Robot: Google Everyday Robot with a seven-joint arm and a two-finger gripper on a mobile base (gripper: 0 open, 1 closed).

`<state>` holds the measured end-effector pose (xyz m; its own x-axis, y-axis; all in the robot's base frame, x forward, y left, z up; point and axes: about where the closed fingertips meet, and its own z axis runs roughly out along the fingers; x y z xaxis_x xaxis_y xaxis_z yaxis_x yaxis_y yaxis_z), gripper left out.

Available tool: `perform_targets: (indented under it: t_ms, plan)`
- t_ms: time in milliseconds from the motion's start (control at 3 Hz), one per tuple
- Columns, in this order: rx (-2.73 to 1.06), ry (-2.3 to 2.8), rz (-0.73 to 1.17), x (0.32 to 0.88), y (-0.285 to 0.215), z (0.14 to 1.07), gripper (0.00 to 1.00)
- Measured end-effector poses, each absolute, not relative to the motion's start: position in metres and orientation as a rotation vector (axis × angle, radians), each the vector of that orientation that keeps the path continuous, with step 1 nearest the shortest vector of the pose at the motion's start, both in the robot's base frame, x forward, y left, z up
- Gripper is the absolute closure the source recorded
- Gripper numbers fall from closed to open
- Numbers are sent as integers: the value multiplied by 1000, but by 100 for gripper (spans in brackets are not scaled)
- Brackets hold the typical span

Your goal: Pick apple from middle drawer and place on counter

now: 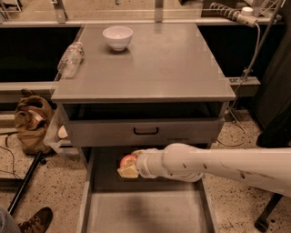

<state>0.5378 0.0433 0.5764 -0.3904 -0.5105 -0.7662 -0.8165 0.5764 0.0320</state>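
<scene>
Clasping apple [128, 159] — tool [128, 165] above open drawer [150, 213], rearward.

No text can be read (bottle [70, 59] included); the hand [127, 166] clasps the apple [128, 159] above the open drawer [150, 213].

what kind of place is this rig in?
Probably a lab or workshop: bare grey counter, terrazzo floor, power strip behind. The gripper holds the apple over the open drawer.
</scene>
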Motion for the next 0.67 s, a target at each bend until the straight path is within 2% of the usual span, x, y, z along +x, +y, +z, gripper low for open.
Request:
perform_targets:
  t_ms: [667]
  plan:
    - [-1012, 2049, 591, 542, 37, 589, 100]
